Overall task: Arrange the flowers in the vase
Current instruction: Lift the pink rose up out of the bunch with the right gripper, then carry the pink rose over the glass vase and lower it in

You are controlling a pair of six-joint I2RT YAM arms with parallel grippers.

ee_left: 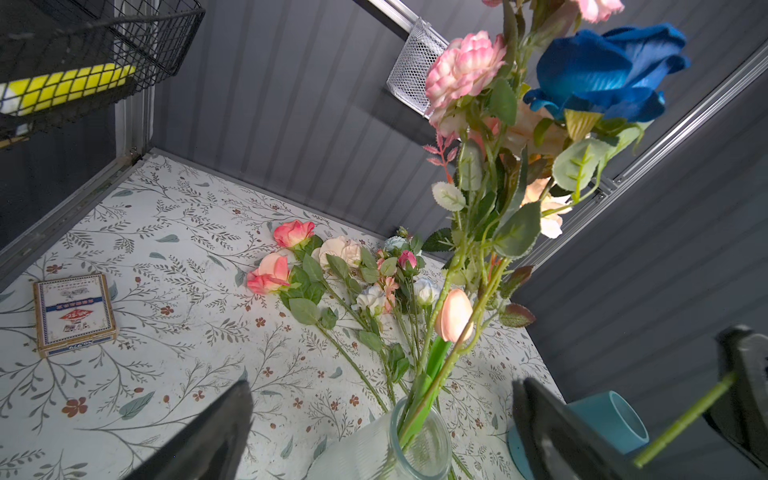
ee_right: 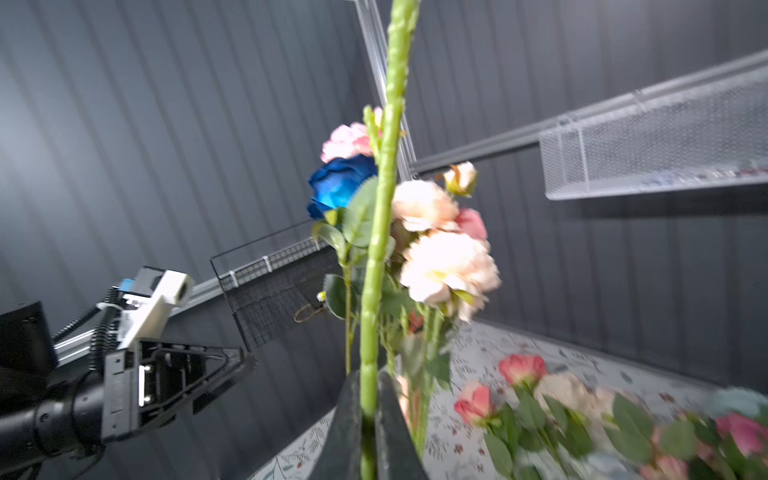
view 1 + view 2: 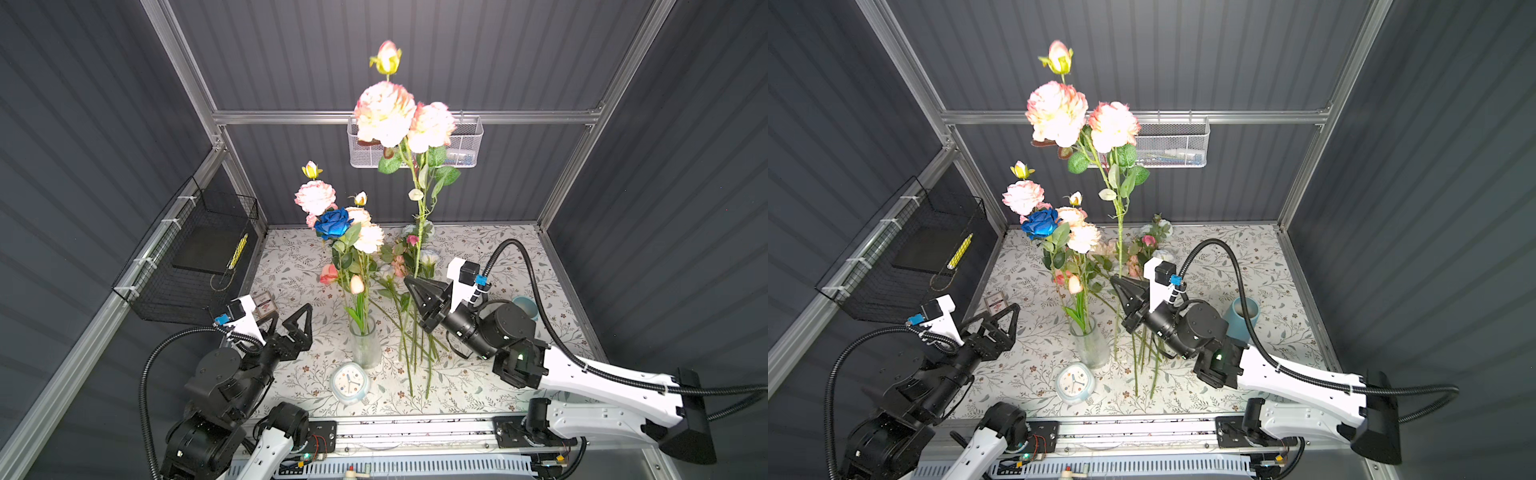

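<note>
Several loose flowers (image 1: 340, 266) lie on the surface (image 3: 291, 257) right of the vase (image 3: 365, 347), which already holds a bunch (image 3: 332, 222). Right pincer (image 3: 410, 281) pinches the tall peony spray (image 3: 384, 112) low on its stem, upright beside the vase; left pincer (image 3: 293, 311) hangs spread, empty. Light but top-heavy and springy, it probably sways; low bare stem suits gripping.

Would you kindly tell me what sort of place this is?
Probably a robot test booth, not a home: grey panel walls on a metal frame, two robot arms on a rail, and a tablecloth staged with a vase.
</note>
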